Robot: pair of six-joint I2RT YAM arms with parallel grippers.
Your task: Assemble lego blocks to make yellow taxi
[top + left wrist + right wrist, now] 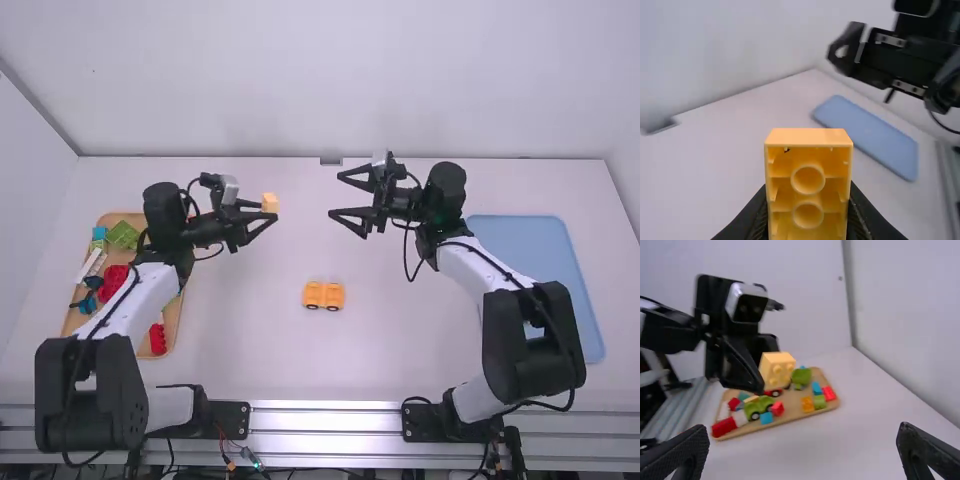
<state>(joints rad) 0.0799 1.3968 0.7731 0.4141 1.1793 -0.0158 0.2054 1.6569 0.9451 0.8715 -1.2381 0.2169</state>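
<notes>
left gripper (267, 211) closed on yellow block (270, 202), raised above table (250, 350); block's hollow underside faces left wrist camera, studs face right arm. right gripper (335, 195) spread open, fingers apart, pointing toward block. yellow car base (323, 296) with dark wheels on table, between arms. outward: wooden tray (172, 325) of colourful pieces, far left; blue tray (540, 260), far right.

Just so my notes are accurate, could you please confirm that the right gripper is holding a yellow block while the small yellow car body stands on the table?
Not quite: the high view shows the left gripper holding the yellow block; the right gripper is open. The small yellow car body does stand on the table.
</notes>
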